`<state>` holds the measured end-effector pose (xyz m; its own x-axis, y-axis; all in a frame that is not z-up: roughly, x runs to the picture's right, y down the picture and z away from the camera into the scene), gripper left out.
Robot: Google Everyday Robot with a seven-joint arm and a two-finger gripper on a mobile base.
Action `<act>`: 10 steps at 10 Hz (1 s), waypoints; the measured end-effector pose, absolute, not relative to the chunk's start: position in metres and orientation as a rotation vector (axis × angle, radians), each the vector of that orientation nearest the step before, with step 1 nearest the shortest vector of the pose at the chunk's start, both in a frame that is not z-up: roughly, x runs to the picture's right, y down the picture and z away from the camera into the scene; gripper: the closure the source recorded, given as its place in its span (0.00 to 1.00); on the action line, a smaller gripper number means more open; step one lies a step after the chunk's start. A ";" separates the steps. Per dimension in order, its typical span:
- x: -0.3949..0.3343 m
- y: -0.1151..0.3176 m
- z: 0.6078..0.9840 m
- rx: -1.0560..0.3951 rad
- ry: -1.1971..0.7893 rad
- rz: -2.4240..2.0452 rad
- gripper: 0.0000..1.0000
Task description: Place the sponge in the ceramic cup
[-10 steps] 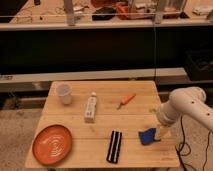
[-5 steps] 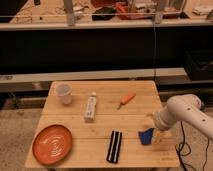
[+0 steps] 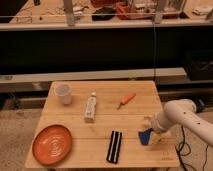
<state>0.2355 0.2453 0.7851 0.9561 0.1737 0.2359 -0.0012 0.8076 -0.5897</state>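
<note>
The sponge (image 3: 145, 136) lies on the wooden worktop (image 3: 100, 127) close to its right front corner. It is not in the ceramic cup (image 3: 63, 93), which stands upright near the far left corner, well apart from it. The claw (image 3: 152, 134) sits right at the sponge's right side, low over the boards with its jaws spread wide. I cannot tell whether a finger already touches the blue pad, but nothing shows it lifted or gripped. The sponge is so near the edge that a claw coming down slightly off centre could shove the soft pad sideways and off the corner instead of straddling it. A shallow pinch on something this squashy could also let it peel out partway through the carry. The way to the cup runs diagonally across the worktop, past the black-and-white striped bar (image 3: 115, 146), the small orange tool (image 3: 126, 100) and the white tube (image 3: 90, 107), so a low pass risks clipping one of them. The orange plate (image 3: 52, 145) lies at the front left, off that line. The cup looks small and light against the sponge — a drop slightly off its mouth could leave the pad perched on the rim, or a brush from the claw could tip the cup over.
</note>
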 end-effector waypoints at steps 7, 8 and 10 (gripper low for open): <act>0.234 0.259 0.804 -0.644 -0.305 0.092 0.20; 0.235 0.260 0.805 -0.643 -0.306 0.095 0.20; 0.236 0.263 0.807 -0.645 -0.307 0.099 0.20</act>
<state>0.2355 0.2630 0.8072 0.9502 0.1857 0.2504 0.0038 0.7962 -0.6050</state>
